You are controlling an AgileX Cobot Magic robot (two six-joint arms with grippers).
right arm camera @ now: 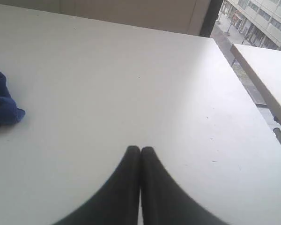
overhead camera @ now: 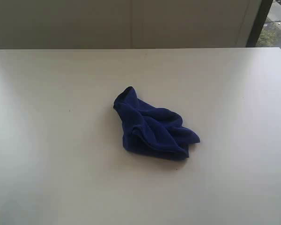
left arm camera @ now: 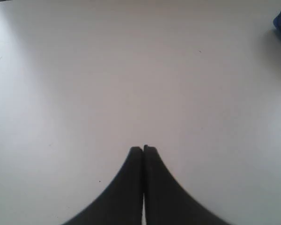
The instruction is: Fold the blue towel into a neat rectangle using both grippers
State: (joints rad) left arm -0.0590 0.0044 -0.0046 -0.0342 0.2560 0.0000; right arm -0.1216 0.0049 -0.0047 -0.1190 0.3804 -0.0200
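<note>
Left claw (left arm camera: 143,149) closed above table (left arm camera: 131,70); right claw (right arm camera: 140,149) likewise.

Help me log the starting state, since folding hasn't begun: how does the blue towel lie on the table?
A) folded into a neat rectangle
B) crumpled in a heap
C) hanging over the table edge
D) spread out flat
B: the towel sits bunched up with ridges and creases, near the middle of the table.

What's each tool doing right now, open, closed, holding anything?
Left tool: closed, holding nothing.
Right tool: closed, holding nothing; the blue towel lies crumpled, apart from both.
</note>
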